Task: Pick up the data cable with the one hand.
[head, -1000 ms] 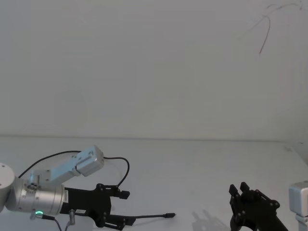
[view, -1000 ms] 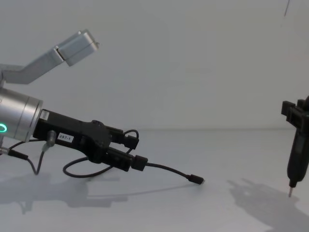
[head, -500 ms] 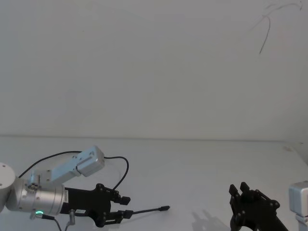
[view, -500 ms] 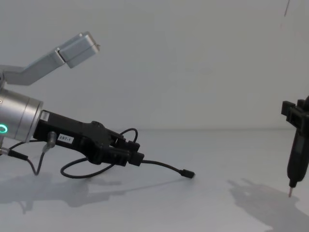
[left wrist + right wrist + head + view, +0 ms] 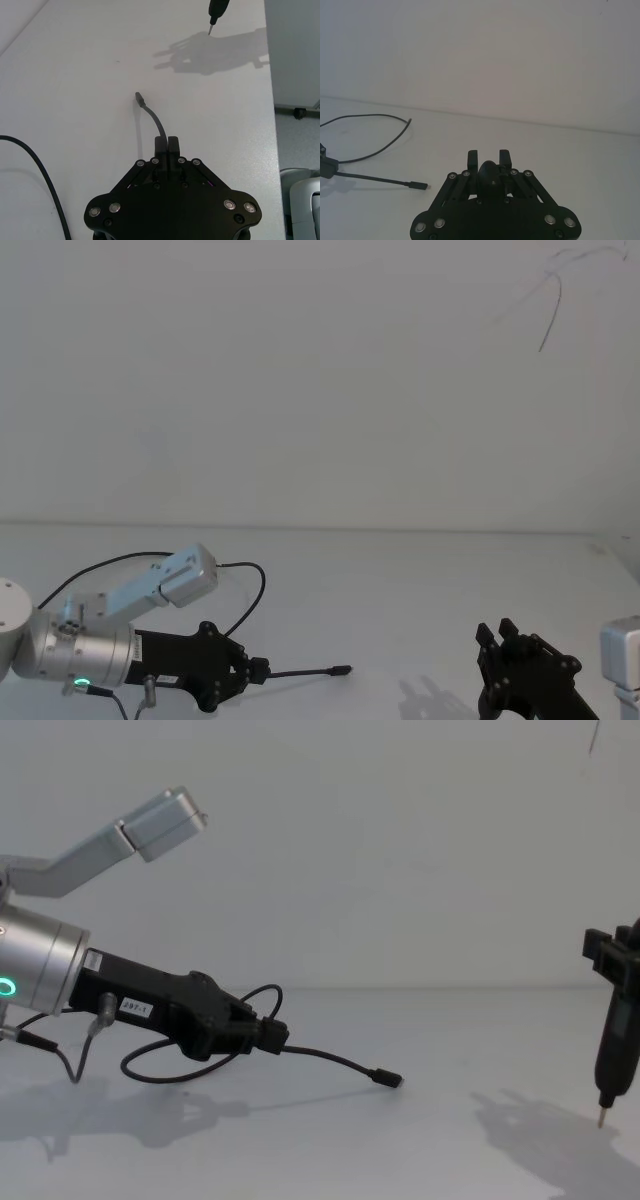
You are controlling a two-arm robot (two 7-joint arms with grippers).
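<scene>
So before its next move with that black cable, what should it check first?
1. Left gripper shut on the data cable: ok.
2. Cable sitting between the fingertips, not at their edge, by the left wrist view: ok.
3. Plug clear of the table: cannot tell.
4. Cable's slack free to follow without snagging: cannot tell.
5. Right gripper well apart from the cable, off to the right: ok.
</scene>
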